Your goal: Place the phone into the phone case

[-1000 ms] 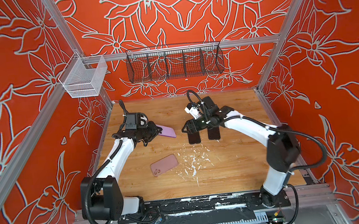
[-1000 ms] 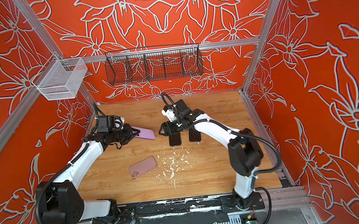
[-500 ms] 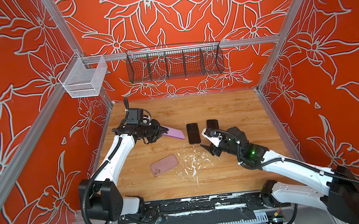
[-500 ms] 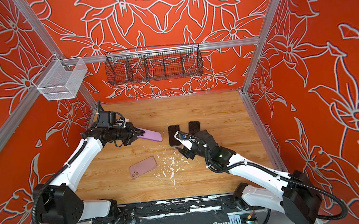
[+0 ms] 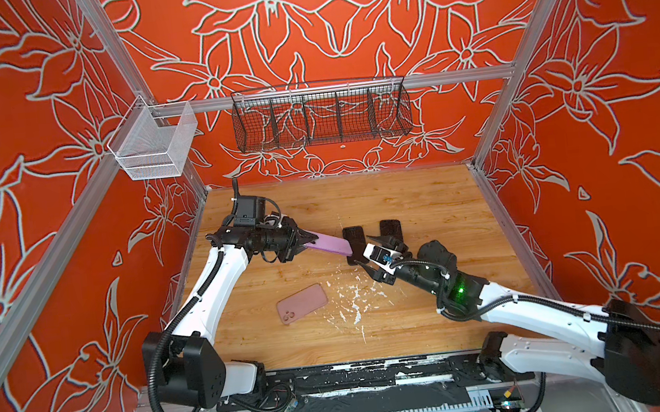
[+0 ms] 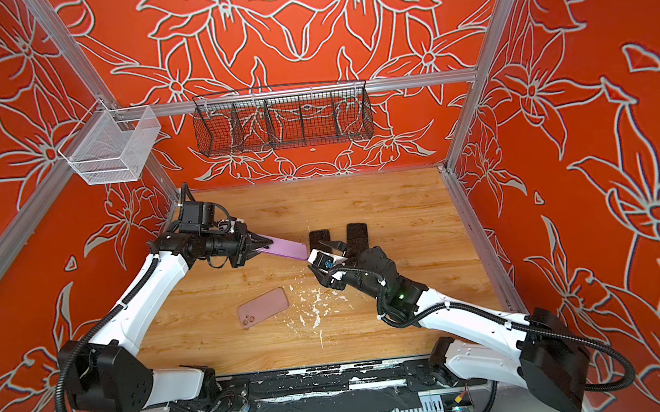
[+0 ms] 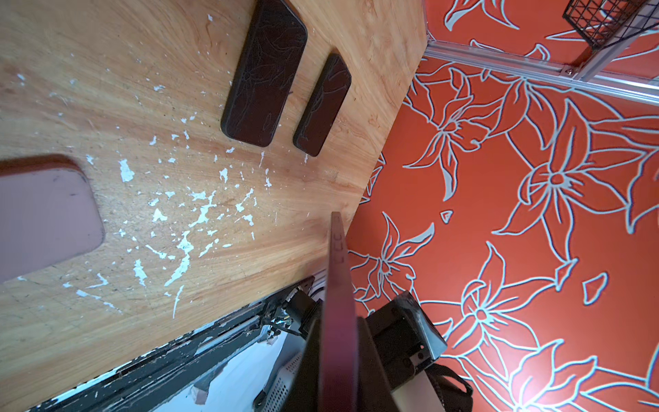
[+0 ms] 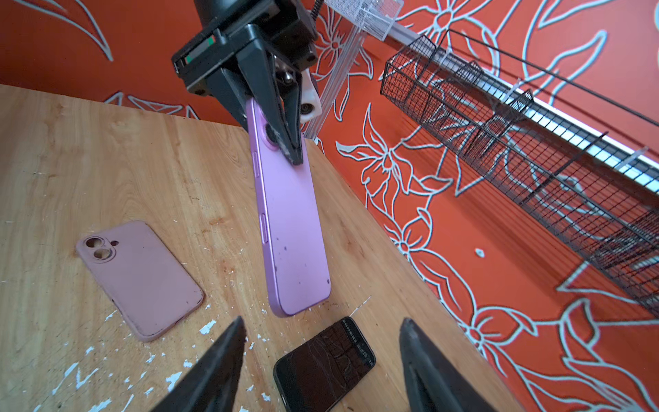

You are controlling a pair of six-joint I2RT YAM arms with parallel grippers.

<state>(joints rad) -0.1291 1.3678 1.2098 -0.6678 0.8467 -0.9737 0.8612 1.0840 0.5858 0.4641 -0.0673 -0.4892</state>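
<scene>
The left arm rose from its base at the near left, bent at the elbow and reached forward, its wrist lying roughly level and pointing toward the middle. The left end effector was clamped tight on one end of a phone, its two fingers pinching the flat faces. The right arm stretched low and long from the near right, slanting toward the centre, a green light glowing on its forearm. The right end effector faced its partner with its jaws spread wide and empty, its fingertips just short of the phone's free end.
</scene>
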